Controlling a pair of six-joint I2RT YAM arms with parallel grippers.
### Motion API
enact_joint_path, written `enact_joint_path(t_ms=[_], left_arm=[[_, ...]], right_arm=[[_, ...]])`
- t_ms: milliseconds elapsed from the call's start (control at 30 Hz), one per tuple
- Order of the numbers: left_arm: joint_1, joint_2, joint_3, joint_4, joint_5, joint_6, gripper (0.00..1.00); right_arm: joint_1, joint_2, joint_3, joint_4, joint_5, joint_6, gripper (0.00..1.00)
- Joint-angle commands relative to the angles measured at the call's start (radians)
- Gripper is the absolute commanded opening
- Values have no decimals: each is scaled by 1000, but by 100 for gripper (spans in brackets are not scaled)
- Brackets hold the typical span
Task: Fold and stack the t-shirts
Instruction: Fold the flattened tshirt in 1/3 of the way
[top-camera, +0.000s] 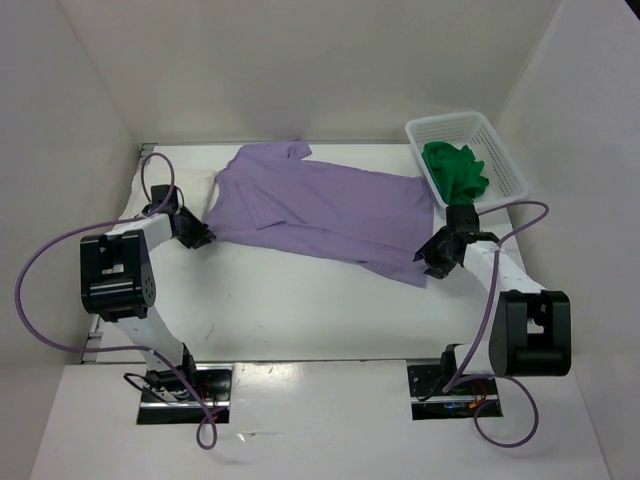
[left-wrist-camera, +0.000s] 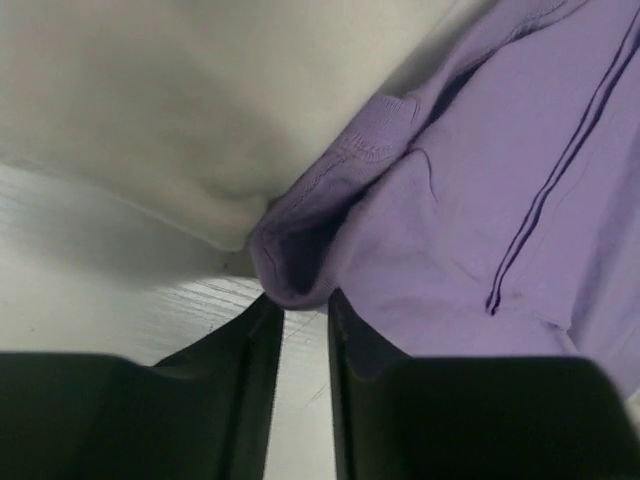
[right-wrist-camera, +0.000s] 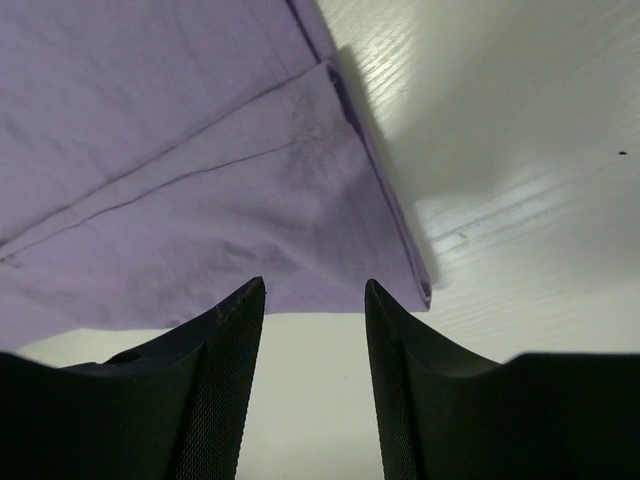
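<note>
A lavender t-shirt (top-camera: 320, 205) lies spread out across the white table, collar toward the left. A green t-shirt (top-camera: 455, 172) sits bunched inside the white basket. My left gripper (top-camera: 203, 238) is at the lavender shirt's lower left corner. In the left wrist view the shirt's folded edge rests right at the tips of my left gripper (left-wrist-camera: 303, 297), whose fingers stand narrowly apart with bare table between them. My right gripper (top-camera: 432, 262) is at the shirt's lower right corner. In the right wrist view it (right-wrist-camera: 313, 285) is open, and the lavender hem (right-wrist-camera: 300, 240) lies just beyond its fingertips.
The white lattice basket (top-camera: 505, 150) stands at the back right corner, beside my right arm. White walls close in the table on the left, back and right. Bare table (top-camera: 300, 310) stretches between the shirt and the arm bases.
</note>
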Motion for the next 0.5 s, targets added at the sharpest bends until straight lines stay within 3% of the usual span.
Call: enact_joint_path(t_ms=[0, 33, 267, 467], left_arm=[[-1, 14, 41, 81, 11, -28, 28], [-1, 14, 41, 81, 11, -28, 21], [-1, 35, 17, 103, 20, -69, 5], [-1, 35, 17, 123, 20, -78, 0]], right_arm=[[5, 15, -15, -3, 66, 45, 51], [5, 24, -15, -14, 75, 56, 51], [48, 74, -15, -50, 144, 103, 44], [105, 146, -15, -73, 202, 132, 43]])
